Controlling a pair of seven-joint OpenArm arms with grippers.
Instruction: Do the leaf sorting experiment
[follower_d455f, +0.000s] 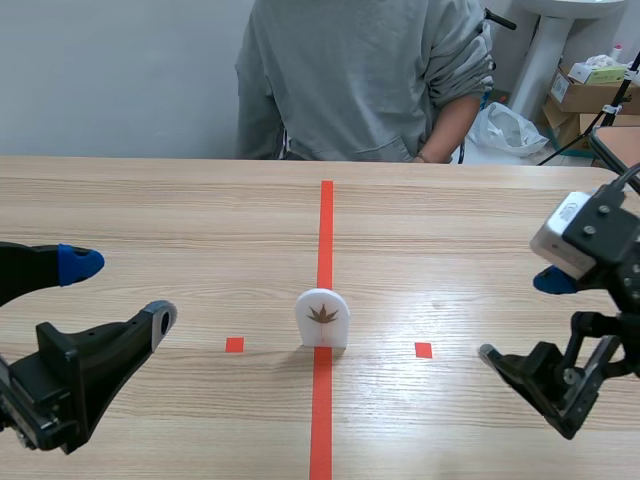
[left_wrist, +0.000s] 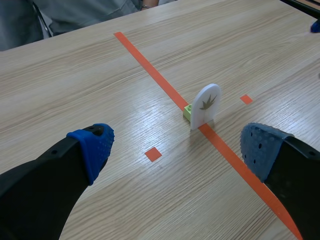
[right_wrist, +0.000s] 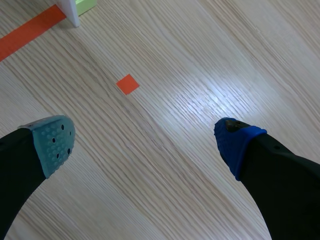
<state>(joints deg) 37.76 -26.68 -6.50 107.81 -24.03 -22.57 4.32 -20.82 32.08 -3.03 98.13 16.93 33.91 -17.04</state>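
Observation:
A small white arched card (follower_d455f: 322, 318) with a brown leaf printed on it stands upright on the red tape line at the table's middle. In the left wrist view the card (left_wrist: 206, 105) sits ahead of my fingers, held in a small green block (left_wrist: 188, 111). My left gripper (follower_d455f: 115, 292) hovers open at the near left, well apart from the card. My right gripper (follower_d455f: 515, 317) is open at the near right. In the right wrist view only the card's bottom corner (right_wrist: 69, 12) and the green block (right_wrist: 85, 5) show, far ahead and to one side.
A person in a grey sweatshirt (follower_d455f: 360, 75) sits across the table. Cardboard boxes (follower_d455f: 590, 95) and a plastic bag (follower_d455f: 508, 130) lie on the floor behind. Small red tape squares (follower_d455f: 234, 345) (follower_d455f: 423, 350) mark the table on either side of the card.

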